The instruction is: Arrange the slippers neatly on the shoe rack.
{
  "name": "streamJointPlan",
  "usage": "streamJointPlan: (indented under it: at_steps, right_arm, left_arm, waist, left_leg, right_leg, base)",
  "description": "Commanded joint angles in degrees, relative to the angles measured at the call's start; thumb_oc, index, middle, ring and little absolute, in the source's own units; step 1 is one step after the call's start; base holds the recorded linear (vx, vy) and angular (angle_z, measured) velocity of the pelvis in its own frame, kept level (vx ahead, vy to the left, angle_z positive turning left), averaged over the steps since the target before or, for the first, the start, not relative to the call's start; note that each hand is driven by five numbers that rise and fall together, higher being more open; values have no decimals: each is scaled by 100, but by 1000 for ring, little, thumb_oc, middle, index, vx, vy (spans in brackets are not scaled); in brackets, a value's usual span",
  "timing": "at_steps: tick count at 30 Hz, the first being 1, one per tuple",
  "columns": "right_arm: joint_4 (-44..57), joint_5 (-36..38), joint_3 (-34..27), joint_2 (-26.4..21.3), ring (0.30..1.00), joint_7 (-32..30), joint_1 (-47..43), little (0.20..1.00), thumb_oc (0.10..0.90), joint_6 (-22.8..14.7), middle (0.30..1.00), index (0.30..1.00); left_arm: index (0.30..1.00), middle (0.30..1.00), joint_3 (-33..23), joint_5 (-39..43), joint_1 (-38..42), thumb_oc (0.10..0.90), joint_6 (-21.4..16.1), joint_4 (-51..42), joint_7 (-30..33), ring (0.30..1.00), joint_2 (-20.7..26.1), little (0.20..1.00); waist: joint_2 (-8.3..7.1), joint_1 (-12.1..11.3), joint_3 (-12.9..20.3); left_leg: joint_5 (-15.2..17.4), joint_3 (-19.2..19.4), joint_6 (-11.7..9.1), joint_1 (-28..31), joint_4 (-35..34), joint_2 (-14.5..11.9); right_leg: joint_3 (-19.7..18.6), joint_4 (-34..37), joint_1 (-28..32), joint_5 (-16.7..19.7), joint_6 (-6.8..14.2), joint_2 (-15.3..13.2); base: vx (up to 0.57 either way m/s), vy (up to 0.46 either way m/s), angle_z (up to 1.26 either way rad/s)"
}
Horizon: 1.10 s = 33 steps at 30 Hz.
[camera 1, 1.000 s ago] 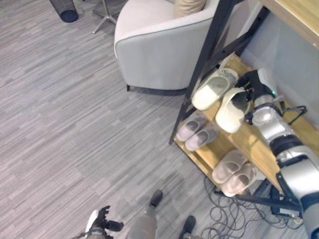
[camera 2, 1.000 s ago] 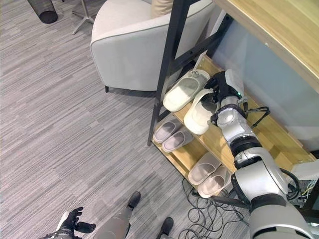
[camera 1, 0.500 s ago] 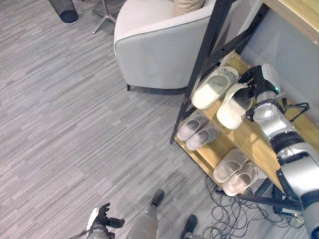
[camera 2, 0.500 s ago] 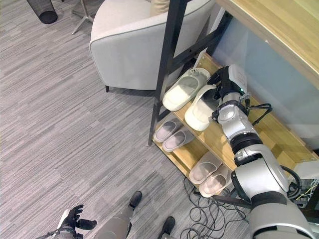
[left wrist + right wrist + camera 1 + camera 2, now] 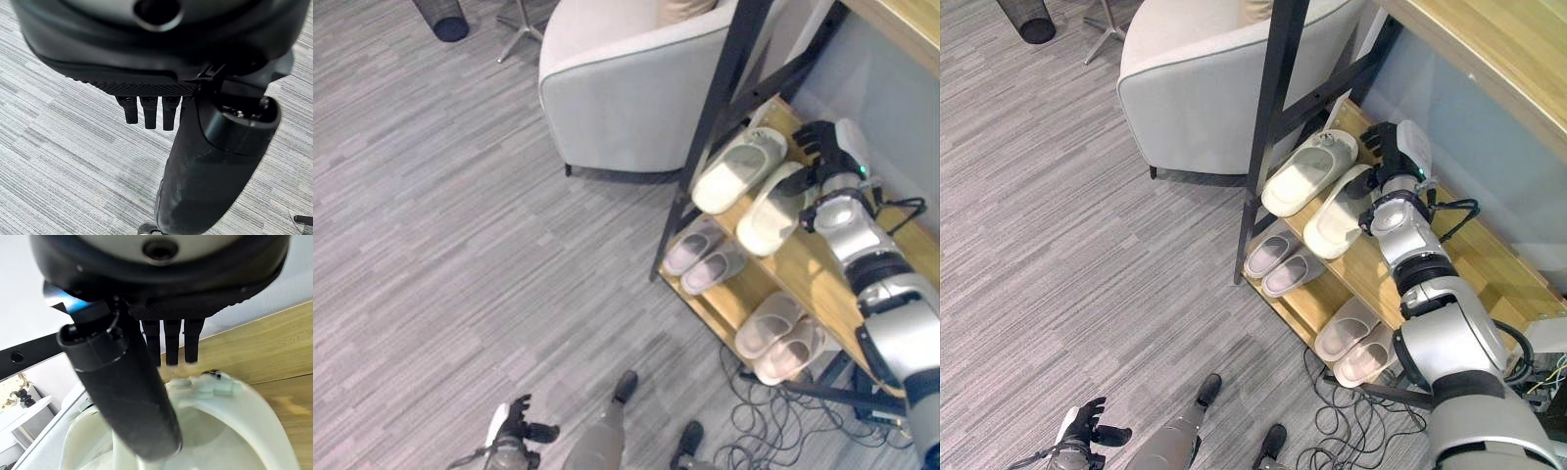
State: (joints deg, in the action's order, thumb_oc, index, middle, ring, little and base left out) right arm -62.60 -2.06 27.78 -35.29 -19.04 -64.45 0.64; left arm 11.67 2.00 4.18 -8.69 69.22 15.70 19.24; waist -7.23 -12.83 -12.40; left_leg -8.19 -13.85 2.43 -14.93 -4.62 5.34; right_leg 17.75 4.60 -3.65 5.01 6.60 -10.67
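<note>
Cream slippers sit side by side on the wooden shoe rack (image 5: pixel 822 279) middle shelf: far slipper (image 5: pixel 737 170) at 10 o'clock of the near slipper (image 5: pixel 773 210). Right hand (image 5: pixel 824 147) rests at the near slipper's toe strap, fingers straight, gripping nothing. Left hand (image 5: pixel 512 431) hangs relaxed over the grey carpet (image 5: pixel 460 245).

Wooden shoe rack (image 5: pixel 822 284) with black frame, middle shelf bearing two cream slippers (image 5: pixel 738 172) side by side just beyond my right hand's fingers (image 5: pixel 815 138), below it two pairs of pinkish slippers (image 5: pixel 703 258), grey carpet floor (image 5: pixel 460 225) under my left hand (image 5: pixel 512 431)
</note>
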Motion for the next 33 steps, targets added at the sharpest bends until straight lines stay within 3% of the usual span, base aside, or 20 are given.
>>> streamJointPlan:
  at_steps: [1, 14, 22, 24, 27, 32, 33]
  right_arm:
    - [283, -146, 13, -386, 900, -264, -635, 900, 800, -292, 900, 900]
    - [584, -98, 70, -254, 900, 87, -391, 900, 800, -311, 900, 900]
    - [1183, 1103, -418, -82, 900, 261, 271, 900, 800, -827, 900, 900]
    - [1244, 2027, -730, 35, 900, 464, 554, 900, 800, -1069, 900, 900]
    - [1236, 2564, -936, 80, 900, 613, 777, 900, 800, -1215, 900, 900]
    - [1611, 2998, -1332, 140, 900, 537, 1131, 900, 800, -1501, 900, 900]
    - [1765, 3265, -1740, 238, 900, 407, 1361, 900, 800, -1747, 900, 900]
  left_arm:
    - [900, 900, 69, 116, -80, 800, 4, 203, 173, 900, 77, 900]
    - [900, 900, -13, 199, -120, 800, 54, 274, 69, 900, 20, 900]
    - [900, 900, -58, 133, -231, 800, 37, 353, 53, 900, -27, 900]
    - [900, 900, -120, 118, -239, 800, 12, 347, 80, 900, 74, 900]
    - [900, 900, -115, 64, -282, 800, -8, 364, 65, 900, 63, 900]
    - [900, 900, -115, 45, -318, 800, -9, 389, 53, 900, 3, 900]
    - [900, 900, -100, 8, -325, 800, -15, 398, 40, 900, -18, 900]
  waist:
    - [48, 53, 267]
    - [35, 209, 344]
    - [38, 220, 364]
    - [51, 190, 359]
    - [46, 162, 367]
    - [66, 141, 384]
    - [100, 139, 401]
  left_leg:
    - [1004, 97, -7, 208, 601, 144]
    - [1018, 228, 12, 379, 496, 70]
    - [1033, 253, 32, 474, 448, 71]
    - [1037, 236, 33, 496, 438, 71]
    - [1041, 230, 32, 516, 428, 71]
    - [1050, 213, 46, 560, 403, 79]
    - [1064, 208, 54, 587, 396, 76]
  right_leg:
    - [-267, -893, -39, 293, 441, -265]
    - [-414, -865, -3, 293, 426, -245]
    - [-458, -853, 35, 338, 439, -235]
    - [-448, -851, 59, 326, 443, -229]
    - [-432, -863, 77, 317, 451, -228]
    - [-410, -864, 115, 330, 464, -232]
    - [-393, -872, 131, 321, 471, -238]
  base:
    - [0, 0, 0]
    - [-3, 1, -5]
    - [-3, 8, -6]
    - [-1, 3, 2]
    - [0, 0, 0]
    - [14, 5, 5]
    - [27, 11, 6]
